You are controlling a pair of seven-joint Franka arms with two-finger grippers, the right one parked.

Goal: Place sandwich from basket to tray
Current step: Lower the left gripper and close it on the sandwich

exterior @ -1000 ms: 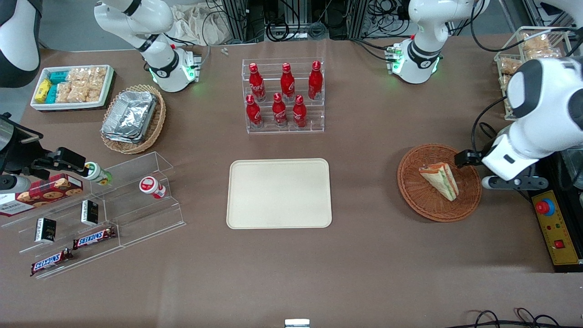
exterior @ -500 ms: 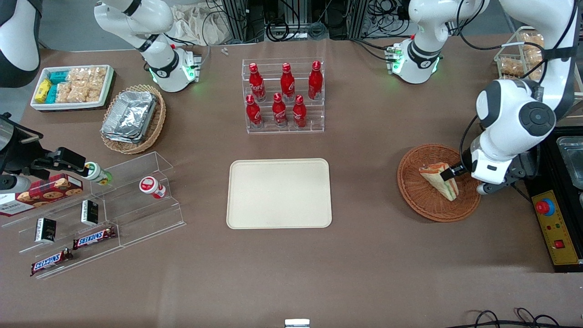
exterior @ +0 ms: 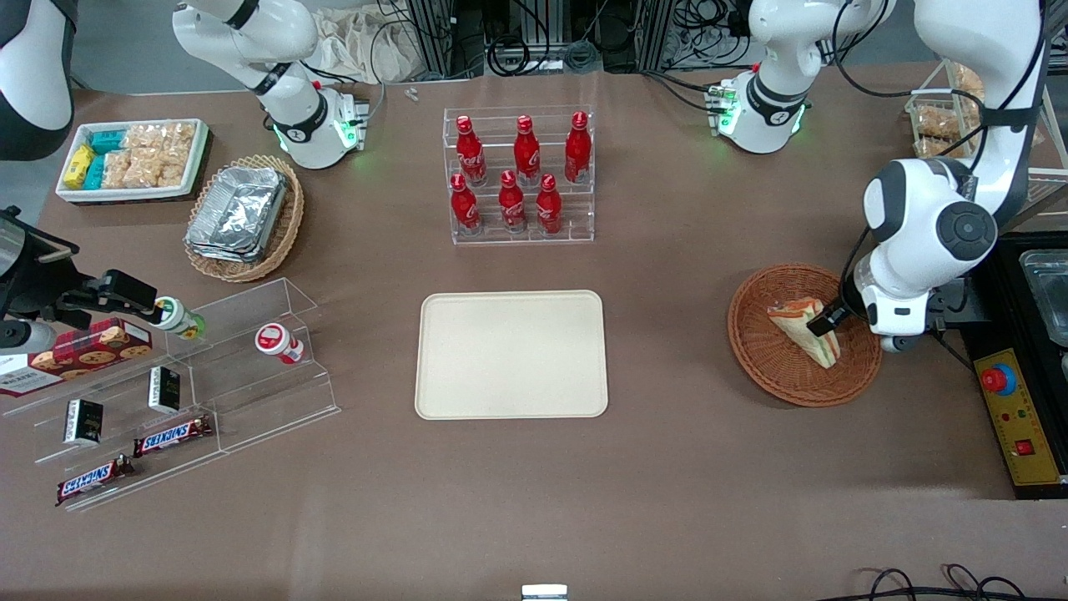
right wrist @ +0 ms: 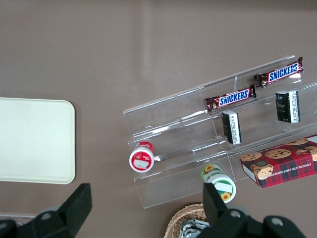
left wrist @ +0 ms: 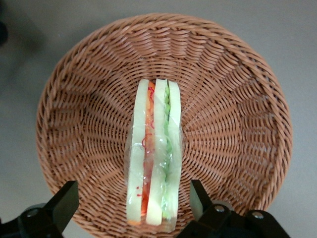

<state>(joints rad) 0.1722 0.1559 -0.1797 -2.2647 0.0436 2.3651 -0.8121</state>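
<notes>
Scanning from the parked arm's end: clear stepped shelf point(exterior: 192, 376) holding snack bars.
Tray point(exterior: 511, 354): bare, flat on the table, mid-table.
Bottle rack point(exterior: 519, 175): at 12 o'clock from the tray in the front view.
Basket point(exterior: 772, 367): toward the working arm's end, at 3 o'clock from the tray.
Sandwich point(left wrist: 153, 158): lying in the basket, cut edge up.
Gripper point(left wrist: 133, 201): low over the basket, fingers point(left wrist: 199, 198) spread apart, one on each side of the sandwich's wide end.

The end effector point(left wrist: 131, 210) is cut off by the frame edge in the left wrist view, so only its two spread fingers point(left wrist: 67, 201) are seen. In the front view, part of the sandwich point(exterior: 803, 328) and the basket point(exterior: 772, 363) rim are hidden by the arm.
</notes>
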